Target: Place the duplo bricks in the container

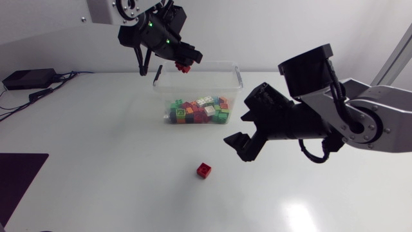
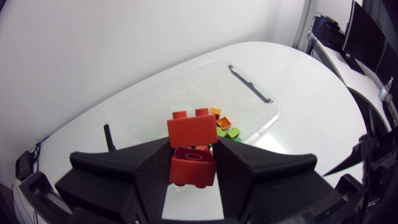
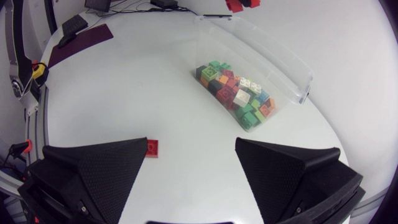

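My left gripper [image 1: 184, 62] hangs above the back left corner of the clear container [image 1: 237, 72], shut on red duplo bricks [image 1: 185, 66]. In the left wrist view two red bricks [image 2: 191, 130], one stuck on the other, sit pinched between the black fingers [image 2: 149, 171], over the container [image 2: 261, 93]. Several coloured bricks [image 1: 199, 111] are heaped at the container's front. One red brick [image 1: 205, 169] lies alone on the table in front of it. My right gripper [image 1: 243, 129] hovers open and empty, to the right of and above that brick [image 3: 151, 147]; the brick lies beside one finger [image 3: 106, 168].
A black box with cables [image 1: 26, 78] sits at the table's far left. A dark mat [image 1: 19, 174] lies at the front left edge. The container's pile of bricks [image 3: 239, 96] shows ahead of my right gripper.
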Robot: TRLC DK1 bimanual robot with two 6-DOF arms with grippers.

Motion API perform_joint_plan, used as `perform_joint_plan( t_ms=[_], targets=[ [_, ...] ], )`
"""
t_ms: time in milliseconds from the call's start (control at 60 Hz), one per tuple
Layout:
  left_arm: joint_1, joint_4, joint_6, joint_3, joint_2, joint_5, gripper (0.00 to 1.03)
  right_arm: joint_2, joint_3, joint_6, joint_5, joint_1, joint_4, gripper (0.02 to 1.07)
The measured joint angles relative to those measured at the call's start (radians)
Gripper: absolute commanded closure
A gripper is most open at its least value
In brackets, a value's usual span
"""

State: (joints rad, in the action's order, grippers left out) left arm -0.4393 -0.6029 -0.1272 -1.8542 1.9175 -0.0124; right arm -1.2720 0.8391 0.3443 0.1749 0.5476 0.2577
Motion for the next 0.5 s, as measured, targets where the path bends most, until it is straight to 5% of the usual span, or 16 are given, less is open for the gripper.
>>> perform_joint_plan(
  t_ms=[133, 183, 267, 500],
  targets=[
    [0.032, 0.097, 0.001, 0.0, 0.048, 0.0, 0.74, -0.012, -0.018, 0.0, 0.0, 0.039, -0.008, 0.06],
    [0.037, 0.128, 0.004, -0.005, 0.066, -0.001, 0.54, -0.021, -0.024, 0.0, -0.005, 0.051, -0.008, 0.06],
    [0.039, 0.139, 0.004, -0.035, 0.1, 0.0, 0.05, -0.04, -0.028, 0.001, -0.014, 0.066, -0.008, 0.06],
    [0.058, 0.124, 0.003, -0.042, 0.099, -0.011, 0.04, -0.134, -0.028, 0.021, -0.049, 0.114, -0.008, 0.06]
  ],
)
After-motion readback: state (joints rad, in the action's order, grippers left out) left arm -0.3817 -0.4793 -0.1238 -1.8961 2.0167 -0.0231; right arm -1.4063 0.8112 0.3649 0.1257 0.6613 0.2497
